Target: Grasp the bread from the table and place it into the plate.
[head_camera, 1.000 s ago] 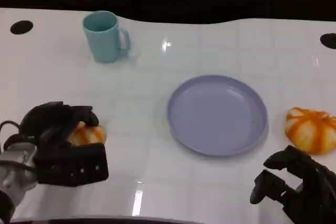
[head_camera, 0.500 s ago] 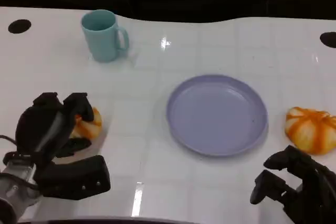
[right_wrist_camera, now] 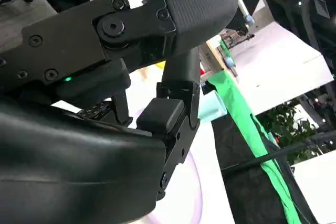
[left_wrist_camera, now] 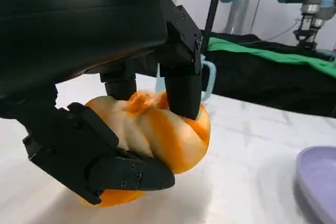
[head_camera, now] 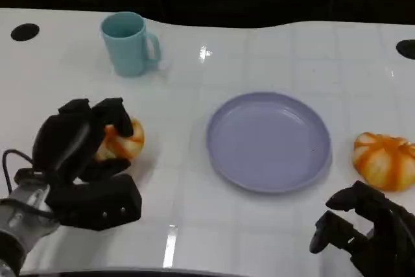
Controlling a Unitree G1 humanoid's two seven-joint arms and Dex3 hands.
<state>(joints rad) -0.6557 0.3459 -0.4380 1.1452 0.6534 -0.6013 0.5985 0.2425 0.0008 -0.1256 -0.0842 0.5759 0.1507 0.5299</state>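
Left hand (head_camera: 81,154) grasps the bread (head_camera: 122,141) (right hand (head_camera: 369,231) curled, holding nothing) beside the plate (head_camera: 268,141).

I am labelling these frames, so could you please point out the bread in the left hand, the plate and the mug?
bread (left_wrist_camera: 157,129): left wrist view, striped middle between the fingers.
plate (head_camera: 224,167): head view, near-left rim.
mug (head_camera: 126,53): head view, front wall.

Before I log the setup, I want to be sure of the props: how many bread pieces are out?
2. One bread is held in the left hand, left of the purple plate. The other bread lies on the table right of the plate, beyond the right hand.
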